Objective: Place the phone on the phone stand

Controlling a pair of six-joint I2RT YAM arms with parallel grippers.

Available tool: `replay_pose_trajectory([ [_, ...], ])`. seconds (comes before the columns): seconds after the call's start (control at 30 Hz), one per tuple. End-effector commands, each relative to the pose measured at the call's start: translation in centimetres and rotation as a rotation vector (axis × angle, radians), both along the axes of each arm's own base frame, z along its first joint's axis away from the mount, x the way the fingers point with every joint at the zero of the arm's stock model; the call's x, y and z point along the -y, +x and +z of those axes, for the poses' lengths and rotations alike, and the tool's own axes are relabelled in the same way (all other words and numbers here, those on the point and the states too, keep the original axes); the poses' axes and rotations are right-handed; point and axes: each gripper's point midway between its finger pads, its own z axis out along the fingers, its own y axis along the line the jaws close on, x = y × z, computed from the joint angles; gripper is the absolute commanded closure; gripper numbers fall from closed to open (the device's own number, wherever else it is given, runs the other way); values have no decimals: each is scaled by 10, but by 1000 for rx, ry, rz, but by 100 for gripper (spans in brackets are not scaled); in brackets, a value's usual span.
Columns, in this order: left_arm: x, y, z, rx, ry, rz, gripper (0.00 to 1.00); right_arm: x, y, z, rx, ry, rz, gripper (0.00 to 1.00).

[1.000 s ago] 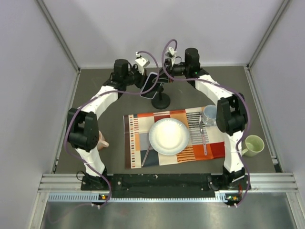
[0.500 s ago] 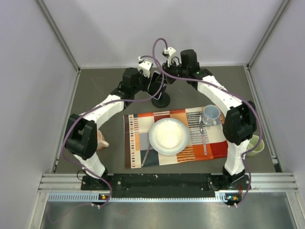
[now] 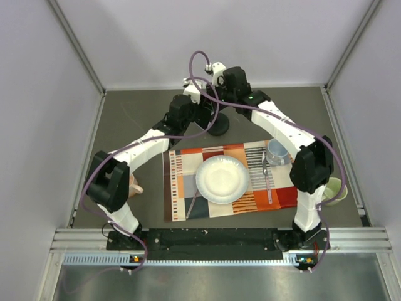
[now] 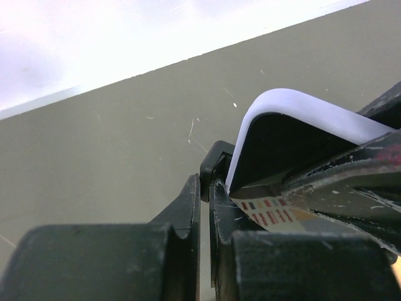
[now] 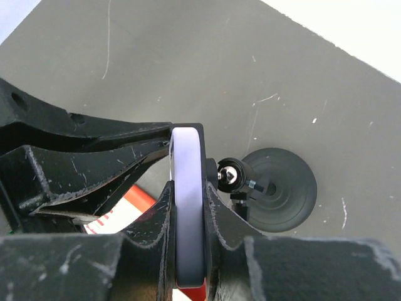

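We note the right fingers [image 5: 150, 222] clenched on the phone [image 5: 188, 213] by its pale edge, with the phone on the phone stand [image 5: 282, 188]. The left fingers [image 4: 185, 210] are pressed together, empty.

Phone [image 5: 188, 213] on phone stand [image 5: 285, 188]

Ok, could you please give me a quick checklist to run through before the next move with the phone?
1. Grip: ok, the right gripper clamps the phone by its pale edge.
2. Clearance: cannot tell; the left gripper is shut, close beside the phone.
3. Support: ok, the phone stand is upright, disc base flat on the table.
4. Alignment: not ok, the stand's base appears off to one side below the phone.
5. Seating: ok, the phone is on the stand.
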Motion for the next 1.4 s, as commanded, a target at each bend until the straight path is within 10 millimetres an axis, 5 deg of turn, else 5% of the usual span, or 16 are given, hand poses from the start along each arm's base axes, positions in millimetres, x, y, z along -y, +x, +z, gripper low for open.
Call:
replay_pose_trajectory([
  [0.0, -100, -2, 82, 180, -49, 402, 100, 107, 54, -22, -30, -198, -380, 100],
  [0.17, -104, -23, 86, 149, -21, 388, 100, 94, 61, -14, -84, -82, -301, 100],
  [0.3, -102, -32, 89, 132, -6, 366, 100, 91, 68, -30, -141, -70, -265, 100],
  [0.83, -69, -33, 76, -50, 4, 271, 100, 67, 73, -53, -199, -49, -109, 100],
  [1.1, -77, -42, 81, -158, 14, 318, 61, 52, 79, -71, -230, -12, -19, 100],
  [1.37, -95, -74, 94, -139, -49, 320, 42, 55, 83, -81, -206, -59, 19, 100],
])
